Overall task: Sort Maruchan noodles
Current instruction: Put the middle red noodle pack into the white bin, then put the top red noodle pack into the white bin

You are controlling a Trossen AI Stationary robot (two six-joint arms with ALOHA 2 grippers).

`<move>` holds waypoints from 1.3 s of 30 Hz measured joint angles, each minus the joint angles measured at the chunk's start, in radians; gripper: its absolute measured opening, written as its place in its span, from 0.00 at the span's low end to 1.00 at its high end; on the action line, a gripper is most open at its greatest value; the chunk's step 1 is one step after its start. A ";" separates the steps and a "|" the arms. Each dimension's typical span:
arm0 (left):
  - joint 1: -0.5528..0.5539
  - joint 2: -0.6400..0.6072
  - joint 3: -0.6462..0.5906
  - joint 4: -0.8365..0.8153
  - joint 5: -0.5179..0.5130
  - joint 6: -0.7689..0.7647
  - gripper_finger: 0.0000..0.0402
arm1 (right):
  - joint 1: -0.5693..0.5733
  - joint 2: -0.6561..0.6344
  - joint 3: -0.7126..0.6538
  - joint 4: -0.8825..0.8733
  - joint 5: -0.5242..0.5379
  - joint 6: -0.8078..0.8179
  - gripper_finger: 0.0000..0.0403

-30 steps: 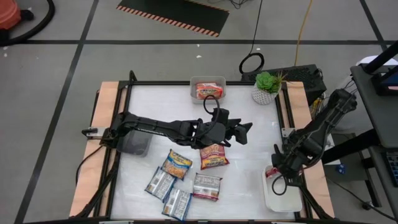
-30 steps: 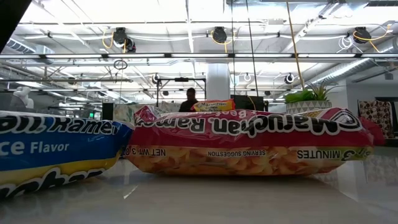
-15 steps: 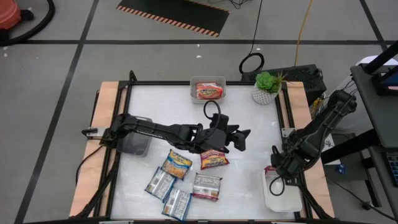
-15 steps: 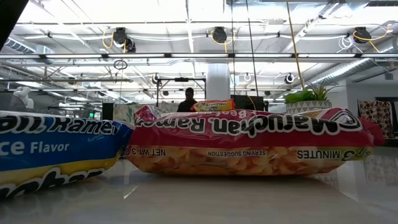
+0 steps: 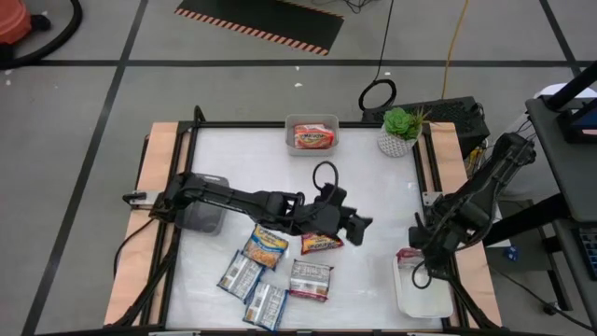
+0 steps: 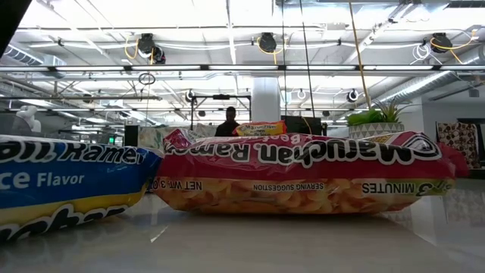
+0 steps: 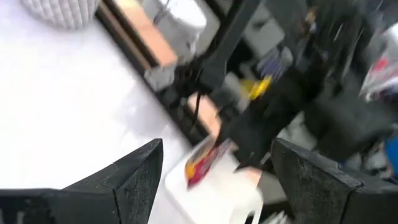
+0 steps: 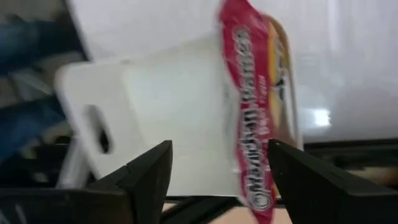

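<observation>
From above, the left gripper (image 5: 359, 224) hangs with open jaws over a maroon packet (image 5: 321, 245) mid-surface (image 5: 373, 187); four more packets (image 5: 266, 247) lie beside it. The right gripper (image 5: 417, 266), jaws apart, is above the white tray (image 5: 424, 301).

In the right wrist view, a red packet (image 8: 261, 112) lies on the tray's edge, free of the fingers (image 8: 140, 177).

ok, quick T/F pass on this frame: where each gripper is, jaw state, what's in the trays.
1. The left gripper is open above the middle of the table. True.
2. The right gripper is shut on a red packet. False: its jaws are apart and the packet lies at the white tray edge.
3. The clear tray at the far edge holds a packet. True.
4. The potted plant sits in the white tray. False: it stands at the far right corner.
</observation>
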 joint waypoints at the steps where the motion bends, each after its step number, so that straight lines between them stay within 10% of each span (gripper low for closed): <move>1: -0.006 0.000 0.000 -0.028 0.015 -0.006 0.75 | 0.000 -0.013 0.010 0.010 0.005 0.004 0.63; 19: -0.124 0.006 -0.007 -0.557 0.054 -0.026 0.75 | 0.000 -0.141 0.063 0.341 0.298 0.011 0.63; 31: -0.074 0.011 -0.288 -0.431 0.477 -0.245 0.62 | -0.002 -0.141 0.063 0.430 0.419 0.069 0.63; 39: -0.065 0.009 -0.392 -0.347 0.466 -0.323 0.60 | -0.012 -0.141 0.063 0.494 0.524 0.128 0.63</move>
